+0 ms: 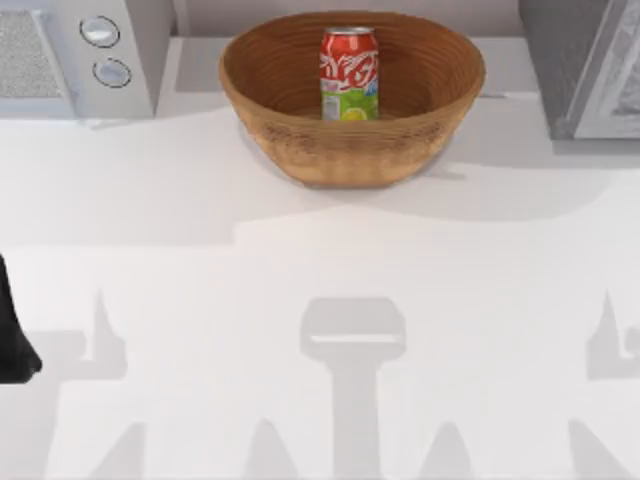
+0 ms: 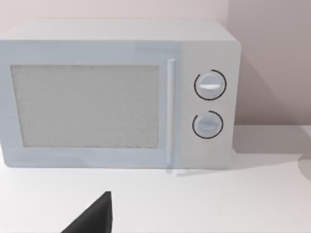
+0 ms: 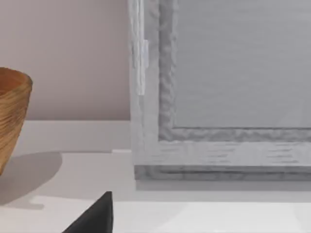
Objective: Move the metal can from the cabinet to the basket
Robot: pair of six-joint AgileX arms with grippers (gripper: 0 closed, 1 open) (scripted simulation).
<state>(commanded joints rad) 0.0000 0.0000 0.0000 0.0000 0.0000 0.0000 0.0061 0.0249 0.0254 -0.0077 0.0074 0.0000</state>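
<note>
Trouble from here is looking unlikely to me: the can (image 1: 349,73) is standing upright inside the basket (image 1: 300,150) at the far middle of the table (image 1: 320,260), well apart from the cabinet (image 1: 560,60) at far right. A tip could come only if an arm is knocking the basket. White script on the can's red is too curled to read. My left hand (image 1: 15,330) is parking at the near left edge; whether either hand is open or closed, I cannot tell.
</note>
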